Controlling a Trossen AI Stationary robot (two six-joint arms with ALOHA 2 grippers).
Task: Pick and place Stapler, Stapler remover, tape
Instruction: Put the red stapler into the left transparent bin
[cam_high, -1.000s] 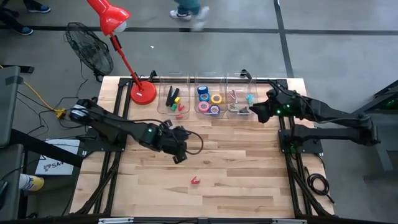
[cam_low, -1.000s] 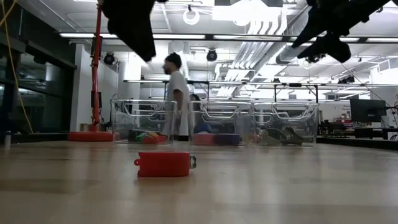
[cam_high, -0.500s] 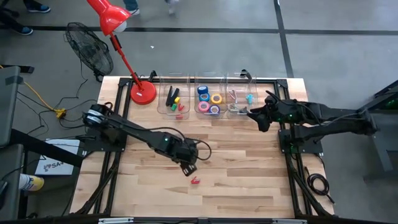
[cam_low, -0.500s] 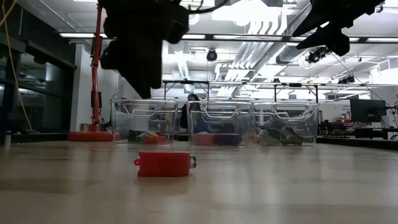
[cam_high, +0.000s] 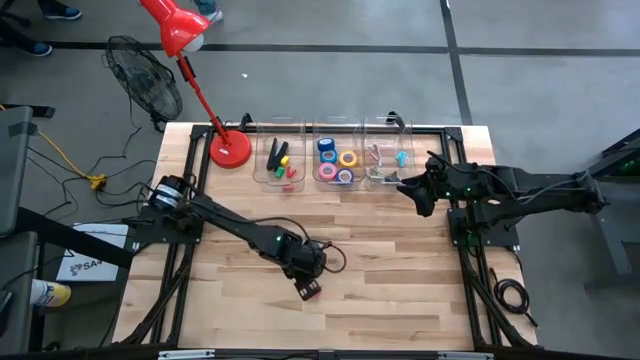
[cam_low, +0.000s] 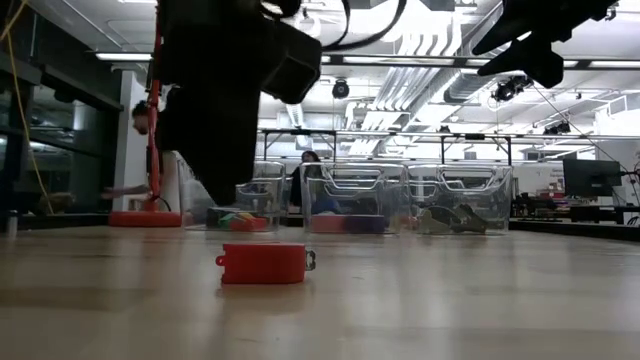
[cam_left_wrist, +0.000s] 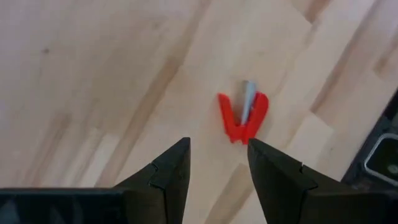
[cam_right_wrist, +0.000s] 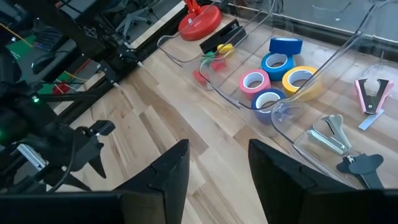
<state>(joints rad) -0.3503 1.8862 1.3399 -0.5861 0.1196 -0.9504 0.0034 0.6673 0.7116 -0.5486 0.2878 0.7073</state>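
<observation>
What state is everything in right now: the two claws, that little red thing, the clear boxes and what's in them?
Left gripper: open, empty, hovering over the red mini stapler.
Right gripper: open, empty, raised near the bins.
Red mini stapler: lying loose on the table, arms apart.
Bins: open-topped, standing in a row.
Tape rolls: lying in the middle bin.
Lamp: standing at the table's corner.
</observation>
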